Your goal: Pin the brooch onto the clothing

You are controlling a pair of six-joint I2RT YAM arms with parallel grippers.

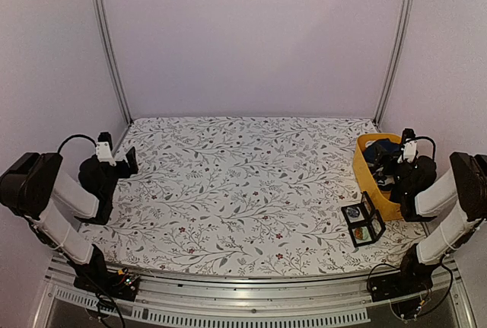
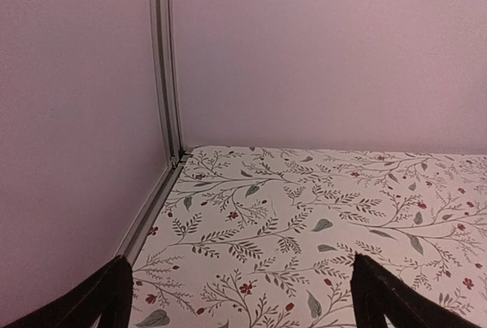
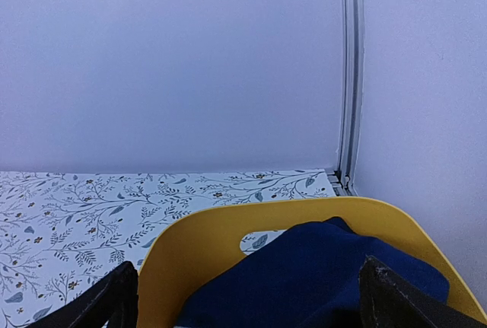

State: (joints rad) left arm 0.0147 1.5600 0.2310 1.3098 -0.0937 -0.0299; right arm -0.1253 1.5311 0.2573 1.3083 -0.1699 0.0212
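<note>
The leaf-printed worktop (image 1: 243, 191) carries a yellow plastic bin (image 3: 213, 252) with the navy blue clothing (image 3: 304, 267) seemingly bunched inside. The right fingers (image 3: 396, 297) hover level over that bin, spread wide and empty. The left fingers (image 2: 99, 301), far across from it, are likewise spread and empty.

top: high, sees whole table (image 1: 228, 191) | wrists: low, facing back wall (image 2: 319, 54)

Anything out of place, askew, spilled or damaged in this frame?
Nothing is spilled or damaged. One oddity is that the navy clothing is bunched up inside the yellow basket at the right edge of the table, not laid flat for pinning. The small black-framed box beside it sits skewed to the table's edges.
</note>
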